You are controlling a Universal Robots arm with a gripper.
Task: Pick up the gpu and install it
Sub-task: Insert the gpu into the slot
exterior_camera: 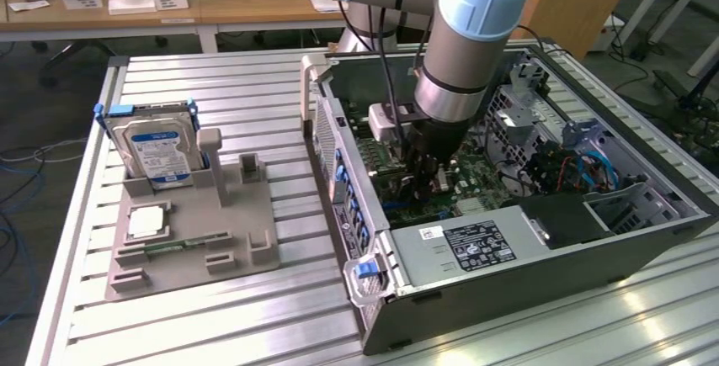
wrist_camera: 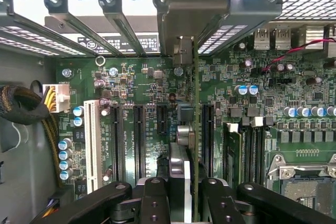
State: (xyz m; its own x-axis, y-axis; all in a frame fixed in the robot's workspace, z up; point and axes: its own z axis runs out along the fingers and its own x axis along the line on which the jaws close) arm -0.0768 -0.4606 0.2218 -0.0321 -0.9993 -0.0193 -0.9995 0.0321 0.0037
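1. Exterior view: a silver robot arm with pale blue joints reached down into an open grey metal computer case (exterior_camera: 540, 257) lying on a ribbed aluminium surface (exterior_camera: 225, 324).
2. Wrist view: the black two-fingered tool (wrist_camera: 186, 195) was partly closed on the thin dark grey-black gpu card (wrist_camera: 185, 129), seen edge-on and upright between its fingers (wrist_camera: 152, 198).
3. The card hung just above the green motherboard (wrist_camera: 262, 124), roughly in line with the long black expansion slots.
4. To do this step well, I judge the card's edge had to stay parallel to one slot and go straight down, with its bracket end meeting the rear opening.
5. Counted: one card, one tool, one case.
6. Beside the case, a grey plastic holder (exterior_camera: 225, 240) carried one silver hard drive with a blue-white label (exterior_camera: 157, 149).
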